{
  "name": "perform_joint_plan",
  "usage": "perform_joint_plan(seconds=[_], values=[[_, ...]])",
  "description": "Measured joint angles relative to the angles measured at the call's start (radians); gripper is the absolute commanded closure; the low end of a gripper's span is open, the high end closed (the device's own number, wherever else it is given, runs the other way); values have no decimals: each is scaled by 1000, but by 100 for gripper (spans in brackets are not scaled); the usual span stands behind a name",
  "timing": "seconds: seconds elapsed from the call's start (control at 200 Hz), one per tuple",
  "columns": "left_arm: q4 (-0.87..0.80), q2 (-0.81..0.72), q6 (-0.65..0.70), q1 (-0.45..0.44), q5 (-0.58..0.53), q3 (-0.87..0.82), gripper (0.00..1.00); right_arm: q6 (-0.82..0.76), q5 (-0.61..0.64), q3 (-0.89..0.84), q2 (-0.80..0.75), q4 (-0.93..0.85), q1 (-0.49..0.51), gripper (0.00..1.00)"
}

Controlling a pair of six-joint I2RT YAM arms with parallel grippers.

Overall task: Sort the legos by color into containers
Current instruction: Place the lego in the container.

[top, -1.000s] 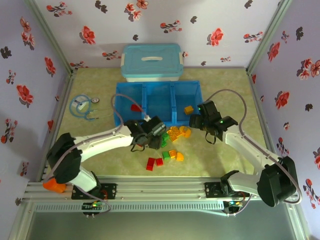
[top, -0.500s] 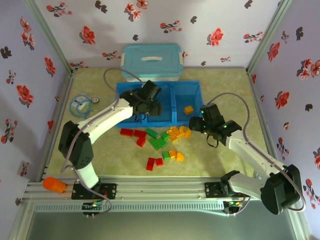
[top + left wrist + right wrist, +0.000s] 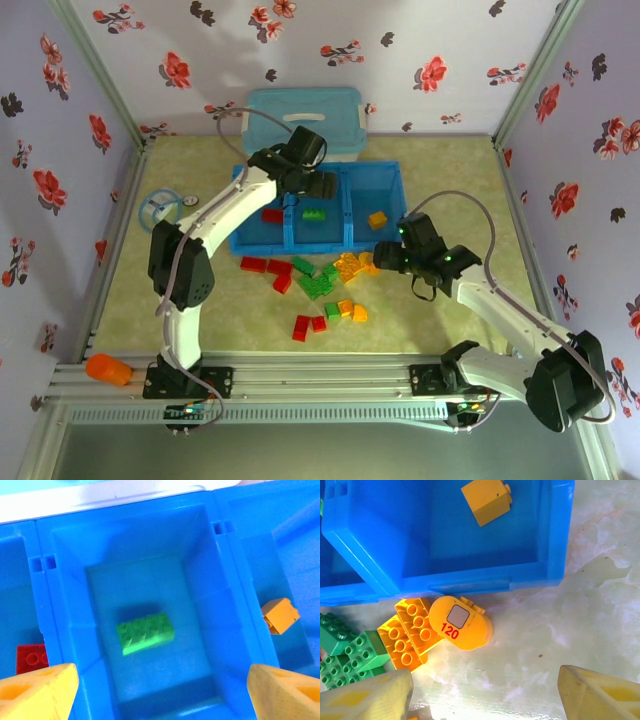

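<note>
Overhead, your left gripper (image 3: pixel 318 186) hung above the middle compartment (image 3: pixel 150 580) of the blue tray (image 3: pixel 385 195), jaws spread wide and holding nothing. A green brick (image 3: pixel 145 632) lay flat on that compartment's floor, with a red brick (image 3: pixel 31 657) in the compartment at its 9 o'clock and an orange brick (image 3: pixel 280 616) at its 3 o'clock. Your right gripper (image 3: pixel 482 695) was also open and empty, low over the worktop (image 3: pixel 600 605), at the 3 o'clock edge of the loose bricks (image 3: pixel 320 280) lying at the tray's 6 o'clock.

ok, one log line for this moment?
left gripper: open over middle bin | green brick: lying in middle bin | right gripper: open, empty, by loose orange bricks
</note>
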Motion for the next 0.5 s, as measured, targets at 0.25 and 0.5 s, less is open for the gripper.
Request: perform_joint_plan(seconds=[0.25,0.5], values=[[64,-288,-3,-3,4,-278,13,-8,0,2,5,-17,10,23],[159,-624,-39,-6,8,-643,16,-28,-4,22,78,-18,40,23]])
